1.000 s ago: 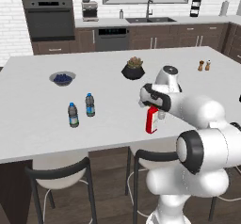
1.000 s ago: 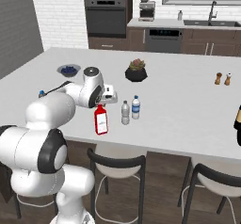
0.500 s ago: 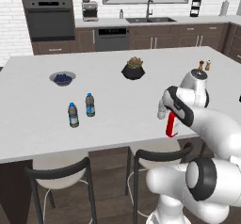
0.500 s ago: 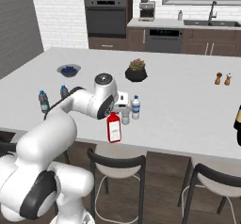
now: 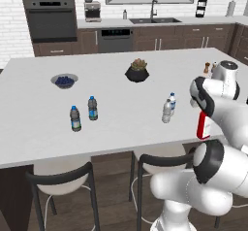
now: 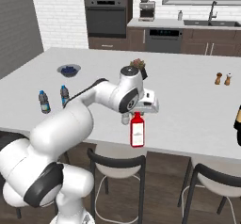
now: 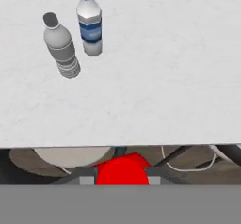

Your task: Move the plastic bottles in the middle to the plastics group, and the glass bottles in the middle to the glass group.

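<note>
White tabletop (image 5: 121, 113) of a kitchen island, with dark cabinets and an oven behind it. The claw (image 6: 137, 112) is closed on the neck of a red bottle (image 6: 137, 131), which hangs upright at the near edge of the tabletop, above the stools. In the hand view the red bottle (image 7: 121, 170) shows between the fingertips. Two clear water bottles (image 5: 168, 108) stand upright just beside each other, near the middle of the tabletop. Two dark bottles (image 5: 82, 112) with bright blue caps and light blue-and-green labels stand well apart from them, toward the left. A bowl of blueberries (image 5: 64, 81) and a dark bowl (image 5: 137, 72) sit farther back.
</note>
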